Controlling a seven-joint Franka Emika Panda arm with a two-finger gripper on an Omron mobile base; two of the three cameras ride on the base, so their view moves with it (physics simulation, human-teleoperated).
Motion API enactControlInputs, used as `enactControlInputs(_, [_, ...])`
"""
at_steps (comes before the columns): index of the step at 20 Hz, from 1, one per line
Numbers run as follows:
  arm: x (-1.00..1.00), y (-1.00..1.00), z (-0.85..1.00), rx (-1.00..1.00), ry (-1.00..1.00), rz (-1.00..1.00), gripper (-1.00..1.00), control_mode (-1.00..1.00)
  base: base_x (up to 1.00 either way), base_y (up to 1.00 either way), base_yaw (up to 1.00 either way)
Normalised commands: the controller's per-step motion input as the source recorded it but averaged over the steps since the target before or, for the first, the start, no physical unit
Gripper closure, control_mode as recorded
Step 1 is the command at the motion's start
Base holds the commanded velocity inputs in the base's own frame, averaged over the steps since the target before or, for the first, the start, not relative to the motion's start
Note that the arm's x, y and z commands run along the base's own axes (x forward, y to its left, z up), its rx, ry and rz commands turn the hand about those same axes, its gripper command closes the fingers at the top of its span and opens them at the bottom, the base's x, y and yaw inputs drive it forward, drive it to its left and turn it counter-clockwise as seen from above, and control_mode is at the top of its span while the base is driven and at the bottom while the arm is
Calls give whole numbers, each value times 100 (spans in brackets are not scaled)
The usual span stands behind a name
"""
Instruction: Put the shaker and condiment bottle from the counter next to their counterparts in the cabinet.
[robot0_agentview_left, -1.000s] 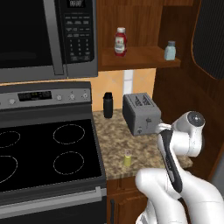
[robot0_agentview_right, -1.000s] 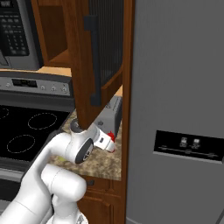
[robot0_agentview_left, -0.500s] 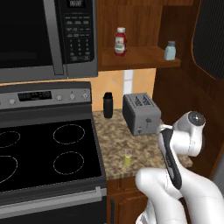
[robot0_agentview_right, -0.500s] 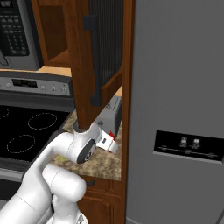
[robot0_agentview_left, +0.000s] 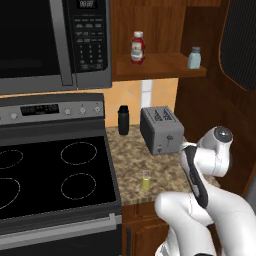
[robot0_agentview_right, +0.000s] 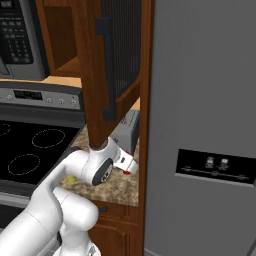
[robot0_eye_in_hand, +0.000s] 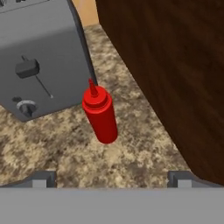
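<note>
The all-red condiment bottle stands upright on the granite counter, right beside the toaster's front corner. My gripper hovers just short of it, open, with its fingertips spread wide and nothing between them. Near the counter's front edge stands the tiny yellow-green shaker, also. Up in the reddish-brown cabinet, the white-capped ketchup bottle is on the shelf's left and the pale blue shaker on its right.
A grey toaster sits at the back of the counter with a black cylinder to its left. A dark wood panel closes in the bottle's right side. The open cabinet door hangs above my arm. The stove lies left.
The hand has dipped very slightly toward the counter. Bottle, shaker and shelf items have not moved.
</note>
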Motion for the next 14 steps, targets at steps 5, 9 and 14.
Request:
enactControlInputs(5, [11, 10, -37, 0, -9, 0, -100, -100, 0, 0, 0])
enactControlInputs(9, [13, 17, -31, 0, -6, 0, -100, -100, 0, 0, 0])
enactControlInputs(14, [3, 16, -15, -1, -1, 0, -100, -100, 0, 0, 0])
